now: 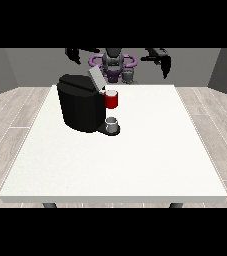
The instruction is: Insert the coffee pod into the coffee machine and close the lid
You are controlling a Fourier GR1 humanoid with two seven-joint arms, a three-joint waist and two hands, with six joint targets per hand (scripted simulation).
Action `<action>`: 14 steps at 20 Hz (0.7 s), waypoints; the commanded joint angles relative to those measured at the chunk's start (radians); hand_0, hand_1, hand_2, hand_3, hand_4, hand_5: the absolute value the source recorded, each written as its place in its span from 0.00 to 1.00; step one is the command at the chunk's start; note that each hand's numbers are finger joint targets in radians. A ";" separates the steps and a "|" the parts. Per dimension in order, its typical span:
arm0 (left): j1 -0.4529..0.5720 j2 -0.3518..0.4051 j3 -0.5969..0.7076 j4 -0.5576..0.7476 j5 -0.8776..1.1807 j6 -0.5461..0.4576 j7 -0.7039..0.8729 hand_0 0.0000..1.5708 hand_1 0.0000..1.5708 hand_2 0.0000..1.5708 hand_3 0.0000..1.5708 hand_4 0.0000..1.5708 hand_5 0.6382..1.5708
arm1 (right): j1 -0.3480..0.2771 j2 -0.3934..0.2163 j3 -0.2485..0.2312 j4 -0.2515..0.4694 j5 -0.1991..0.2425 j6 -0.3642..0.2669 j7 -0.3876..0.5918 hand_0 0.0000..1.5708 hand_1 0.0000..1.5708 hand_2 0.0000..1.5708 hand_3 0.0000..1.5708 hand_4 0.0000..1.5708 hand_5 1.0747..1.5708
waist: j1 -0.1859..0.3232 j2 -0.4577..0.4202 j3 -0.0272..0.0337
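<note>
Black coffee machine stands upright (lid tilted open); both hands' fingers unreadable.

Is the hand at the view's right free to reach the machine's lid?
Probably yes: that hand hangs raised behind the table, and nothing stands between it and the open lid.

No readable text, label, brand, number or sign is showing anywhere; the coffee machine and the table are bearing none.
</note>
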 commanded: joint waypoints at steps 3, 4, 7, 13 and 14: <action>0.048 -0.003 -0.063 -0.166 0.021 -0.014 0.115 0.00 0.00 0.00 0.00 0.00 1.00 | -0.034 -0.012 -0.053 0.131 -0.011 0.009 -0.023 0.00 0.00 0.00 0.00 0.00 1.00 | 0.047 0.030 0.0003; 0.021 0.028 -0.032 -0.126 0.029 -0.017 0.033 0.00 0.00 0.00 0.00 0.00 1.00 | -0.076 -0.002 -0.053 0.139 -0.006 0.009 -0.090 0.00 0.00 0.00 0.00 0.00 1.00 | 0.027 0.112 0.0001; 0.059 0.048 -0.028 -0.151 0.036 -0.002 0.028 0.00 0.00 0.00 0.00 0.00 1.00 | -0.109 0.038 -0.018 0.158 0.034 -0.034 -0.074 0.00 0.00 0.00 0.00 0.00 1.00 | 0.007 0.110 -0.0001; 0.043 0.076 -0.012 -0.202 0.084 0.003 0.045 0.00 0.00 0.00 0.00 0.00 1.00 | -0.188 0.014 -0.037 0.240 0.038 -0.007 -0.085 0.00 0.00 0.00 0.00 0.00 1.00 | 0.000 0.148 -0.0001; 0.097 0.113 0.028 -0.157 0.100 -0.037 -0.031 0.00 0.00 0.00 0.00 0.00 1.00 | -0.141 -0.017 -0.024 0.204 0.029 0.053 -0.077 0.00 0.00 0.00 0.00 0.00 1.00 | -0.024 0.140 -0.0003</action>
